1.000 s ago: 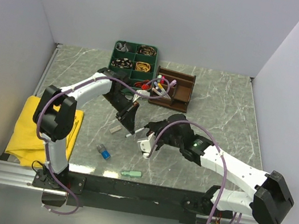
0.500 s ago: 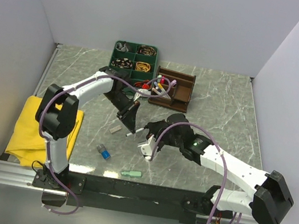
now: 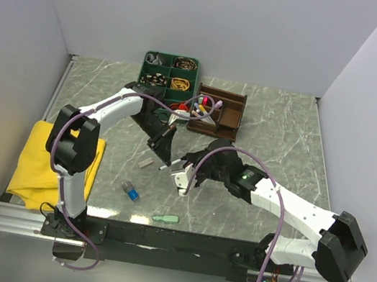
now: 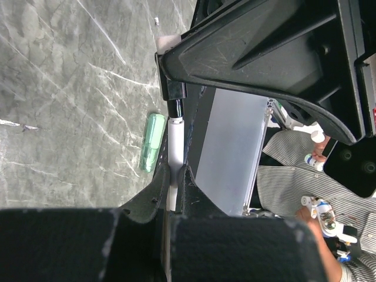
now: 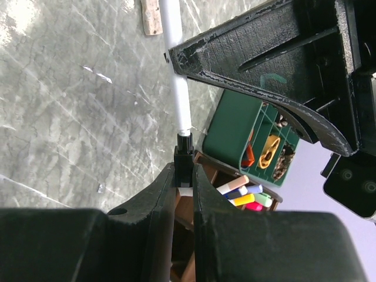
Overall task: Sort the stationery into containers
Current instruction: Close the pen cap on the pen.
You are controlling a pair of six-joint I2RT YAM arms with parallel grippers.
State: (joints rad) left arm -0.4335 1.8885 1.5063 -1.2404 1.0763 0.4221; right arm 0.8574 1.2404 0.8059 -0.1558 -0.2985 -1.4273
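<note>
Hanging above the table [image 3: 277, 135], well short of the organiser [image 3: 226, 111], the white pen [image 5: 182, 100] is clamped near mid-barrel by the left gripper [image 4: 174, 173] and at its black end by the right gripper [image 5: 183, 173]; a handover is judged underway, so one grip must be released.

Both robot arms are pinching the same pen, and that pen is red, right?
Almost. Both sets of jaws do pinch the same pen, but it is white with a black end, not red. The right wrist view shows it clearly.
</note>
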